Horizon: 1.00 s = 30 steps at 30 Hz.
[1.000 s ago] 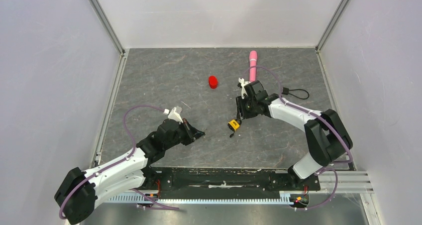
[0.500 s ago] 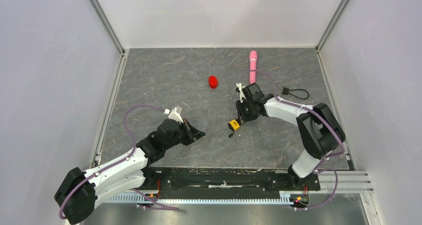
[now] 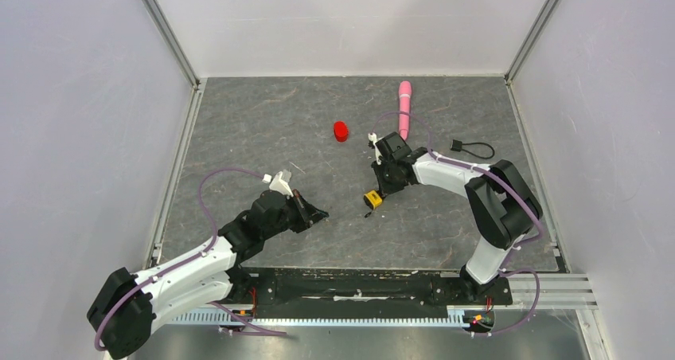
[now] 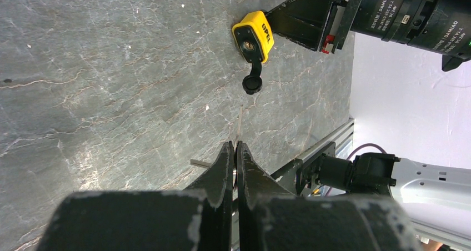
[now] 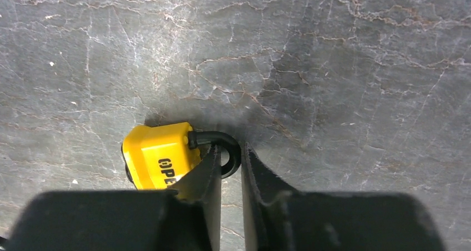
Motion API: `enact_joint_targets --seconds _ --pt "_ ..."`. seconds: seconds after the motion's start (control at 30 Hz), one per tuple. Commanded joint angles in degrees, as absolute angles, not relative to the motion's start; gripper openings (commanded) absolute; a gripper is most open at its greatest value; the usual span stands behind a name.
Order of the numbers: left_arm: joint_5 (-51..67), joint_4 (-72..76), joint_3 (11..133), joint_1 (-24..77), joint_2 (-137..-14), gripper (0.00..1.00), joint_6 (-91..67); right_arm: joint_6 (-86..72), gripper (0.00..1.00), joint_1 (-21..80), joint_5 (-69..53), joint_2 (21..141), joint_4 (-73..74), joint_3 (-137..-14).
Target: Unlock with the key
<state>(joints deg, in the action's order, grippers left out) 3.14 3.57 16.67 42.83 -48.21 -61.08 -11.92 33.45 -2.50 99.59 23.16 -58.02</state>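
Observation:
A small yellow padlock point(image 3: 372, 197) lies on the grey slate table, also showing in the left wrist view point(image 4: 254, 35) with its black keyhole flap point(image 4: 252, 83) hanging open. My right gripper point(image 3: 381, 187) is down at the lock, its jaws point(image 5: 231, 151) pinched on the black shackle point(image 5: 233, 149), one finger on each side. My left gripper point(image 3: 317, 214) hovers low to the left of the lock, shut point(image 4: 235, 145) on the key point(image 4: 240, 120), a thin silvery blade that sticks out past the tips, edge-on, toward the padlock.
A red cap-like piece point(image 3: 341, 131) sits behind the lock. A pink stick point(image 3: 404, 105) lies at the back. A black cord with a block end point(image 3: 471, 147) lies at the right. White walls close three sides; a metal rail point(image 3: 358, 284) runs along the near edge.
My right gripper has come down a little and narrowed its jaws onto the shackle; the padlock has edged left. The left arm has not moved.

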Motion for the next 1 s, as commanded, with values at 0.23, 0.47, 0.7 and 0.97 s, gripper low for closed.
enact_joint_targets --seconds 0.23,0.47,0.7,0.97 --pt "3.9 6.4 18.3 42.6 -45.9 0.02 -62.6 -11.6 0.0 33.4 -13.4 95.4 12.1 -51.8" --pt "7.0 8.1 19.9 42.6 -46.0 0.02 -62.2 -15.0 0.0 32.2 -23.6 89.6 1.5 -47.1" --pt "10.1 10.9 20.7 42.6 -46.9 0.02 -61.1 -19.4 0.0 30.1 -30.5 85.0 -6.3 -43.4" --pt "9.9 11.3 19.7 42.7 -47.4 0.02 -61.2 -18.8 0.0 29.1 -29.5 85.6 -6.9 -41.1"
